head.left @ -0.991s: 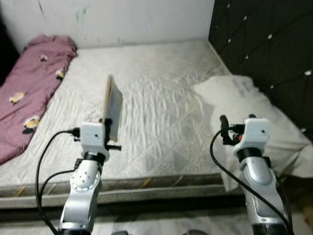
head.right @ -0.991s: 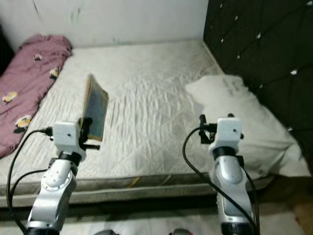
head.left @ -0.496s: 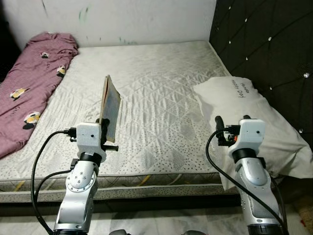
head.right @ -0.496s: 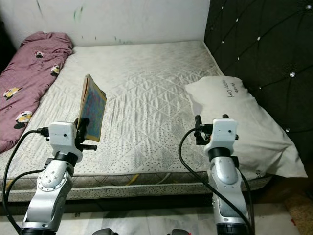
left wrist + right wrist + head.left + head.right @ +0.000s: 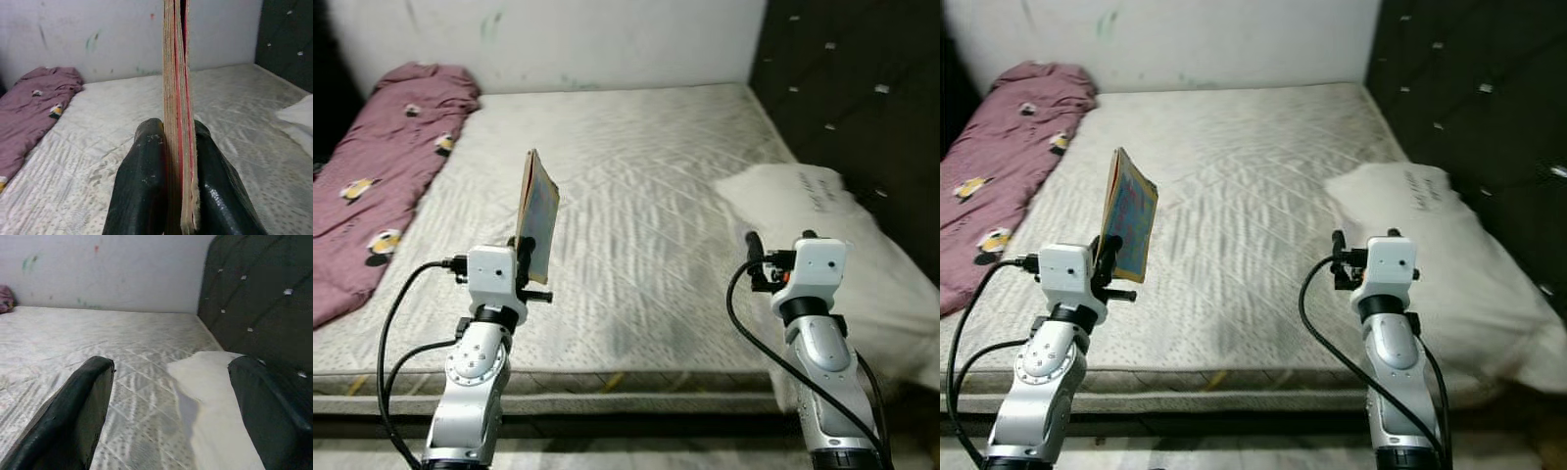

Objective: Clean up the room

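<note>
Left gripper (image 5: 178, 147) fingers pinched flat on thin book (image 5: 537, 209), held upright on edge, raised over near edge of mattress (image 5: 646, 186). Right gripper (image 5: 171, 396) fingers spread wide, holding nothing, raised beside white pillow (image 5: 822, 211). Maroon blanket (image 5: 386, 147) at far left.

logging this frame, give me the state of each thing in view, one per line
book: held upright on edge, above the mattress
left end effector: shut on the book
right end effector: open, holding nothing
pillow: lying flat on the mattress beside the headboard
blanket: bunched along the mattress's left edge
mattress: bare, no sheet
</note>
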### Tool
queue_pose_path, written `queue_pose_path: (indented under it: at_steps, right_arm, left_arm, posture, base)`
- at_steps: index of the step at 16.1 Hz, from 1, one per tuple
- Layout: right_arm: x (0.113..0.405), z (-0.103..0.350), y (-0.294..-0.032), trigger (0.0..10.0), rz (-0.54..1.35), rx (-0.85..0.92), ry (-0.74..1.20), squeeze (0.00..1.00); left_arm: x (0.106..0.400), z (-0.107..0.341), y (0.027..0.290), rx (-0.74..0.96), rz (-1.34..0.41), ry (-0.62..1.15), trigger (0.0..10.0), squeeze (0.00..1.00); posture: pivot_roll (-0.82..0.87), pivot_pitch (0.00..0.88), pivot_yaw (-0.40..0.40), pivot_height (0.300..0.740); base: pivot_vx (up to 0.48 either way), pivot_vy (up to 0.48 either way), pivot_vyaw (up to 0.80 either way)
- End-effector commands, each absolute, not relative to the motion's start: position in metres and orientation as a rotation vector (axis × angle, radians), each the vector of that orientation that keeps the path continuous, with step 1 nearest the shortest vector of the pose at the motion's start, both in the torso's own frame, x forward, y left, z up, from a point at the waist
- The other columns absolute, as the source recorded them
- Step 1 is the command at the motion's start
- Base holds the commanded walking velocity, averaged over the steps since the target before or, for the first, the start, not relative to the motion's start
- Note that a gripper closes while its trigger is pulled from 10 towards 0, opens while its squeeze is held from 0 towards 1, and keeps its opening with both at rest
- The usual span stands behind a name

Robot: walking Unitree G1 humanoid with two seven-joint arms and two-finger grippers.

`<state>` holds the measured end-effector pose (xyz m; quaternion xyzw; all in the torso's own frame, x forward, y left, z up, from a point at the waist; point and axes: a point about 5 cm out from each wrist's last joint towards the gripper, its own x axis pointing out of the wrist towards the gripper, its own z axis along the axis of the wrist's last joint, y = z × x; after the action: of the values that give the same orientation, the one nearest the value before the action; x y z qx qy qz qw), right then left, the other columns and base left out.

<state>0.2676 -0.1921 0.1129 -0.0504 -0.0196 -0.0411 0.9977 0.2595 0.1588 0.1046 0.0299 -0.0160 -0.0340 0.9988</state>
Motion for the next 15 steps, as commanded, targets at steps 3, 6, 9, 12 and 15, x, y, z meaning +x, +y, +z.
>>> queue_pose_path:
  at_steps: [3,6,9,12,15]
  right_arm:
    - [0.2686,0.1163,-0.1901,10.0,-0.076,-0.104,-0.052,0.0]
    - [0.2677,0.1153,-0.1921,10.0,-0.079,-0.109,-0.049,0.0]
    - [0.268,0.1139,-0.1924,10.0,-0.082,-0.103,-0.042,0.0]
    - [0.2679,0.1136,-0.1919,10.0,-0.081,-0.099,-0.044,0.0]
    - [0.2663,0.1123,-0.1921,10.0,-0.084,-0.104,-0.041,0.0]
  left_arm:
    - [0.2613,0.1136,0.1634,0.073,-0.048,-0.07,10.0,0.0]
    - [0.2616,0.112,0.1644,0.073,-0.026,-0.059,10.0,0.0]
    - [0.2618,0.1115,0.1669,0.086,0.002,-0.056,10.0,0.0]
    - [0.2621,0.1119,0.1682,0.116,0.009,-0.057,10.0,0.0]
    - [0.2599,0.1105,0.1667,0.113,-0.003,-0.05,10.0,0.0]
  posture:
    - [-0.09,0.0,0.07,0.74]
    - [-0.08,0.0,0.069,0.74]
    - [-0.08,0.0,0.067,0.74]
    - [-0.08,0.0,0.065,0.74]
    - [-0.08,0.0,0.071,0.74]
  base:
    - [0.231,0.0,0.0]
    - [0.0,0.0,0.0]
    - [0.0,0.0,-0.18]
    - [0.0,0.0,-0.53]
    - [0.0,-0.358,0.0]
